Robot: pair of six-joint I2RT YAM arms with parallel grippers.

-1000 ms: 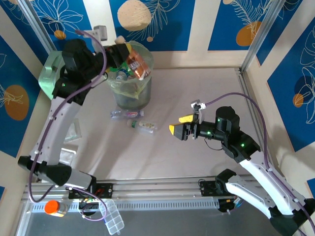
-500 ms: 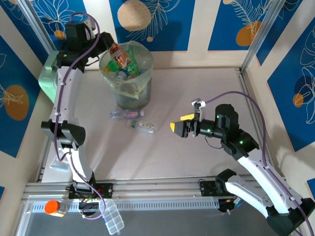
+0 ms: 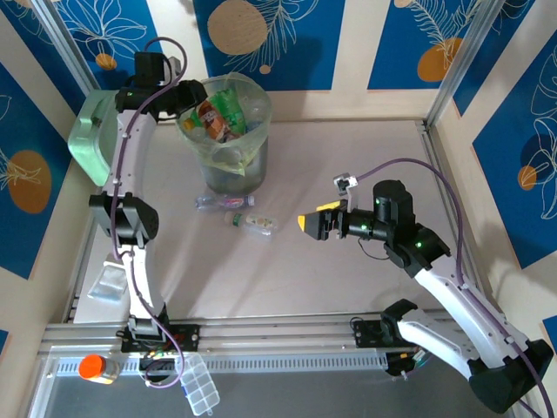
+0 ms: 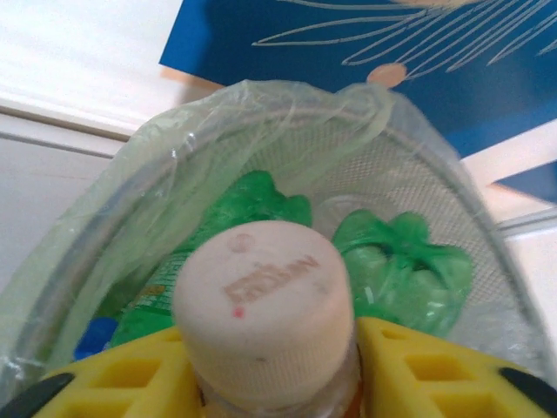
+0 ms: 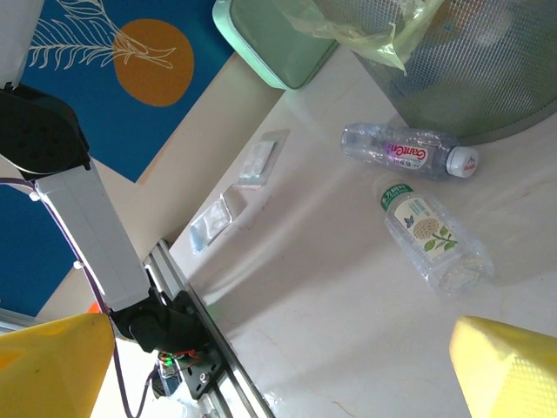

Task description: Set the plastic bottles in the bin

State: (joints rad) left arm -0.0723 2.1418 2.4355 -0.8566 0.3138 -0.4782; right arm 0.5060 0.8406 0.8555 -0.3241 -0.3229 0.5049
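Note:
My left gripper (image 3: pixel 193 97) hangs over the far left rim of the bin (image 3: pixel 228 139). Its yellow fingers (image 4: pixel 418 366) close on the neck of a plastic bottle with a white cap (image 4: pixel 261 305) and an orange label (image 3: pixel 209 117), which tilts into the bin's mouth. Green crushed bottles (image 4: pixel 396 261) lie inside the liner (image 4: pixel 287 96). Two more clear bottles lie on the table in front of the bin: one with a pink label (image 3: pixel 224 201) (image 5: pixel 407 151) and one with a green-and-white label (image 3: pixel 252 225) (image 5: pixel 431 233). My right gripper (image 3: pixel 315 225) (image 5: pixel 278 374) stands open to the right of them, nothing between its fingers.
A mint-green box (image 3: pixel 87 144) (image 5: pixel 278 39) stands left of the bin. Small plastic packets (image 3: pixel 109 283) (image 5: pixel 211 222) lie along the left edge. An orange-capped item (image 3: pixel 97 367) and a clear organiser case (image 3: pixel 202 387) sit by the front rail. Walls close in at the back and sides.
My left arm has lowered the bottle into the bin's mouth. My right gripper has barely moved.

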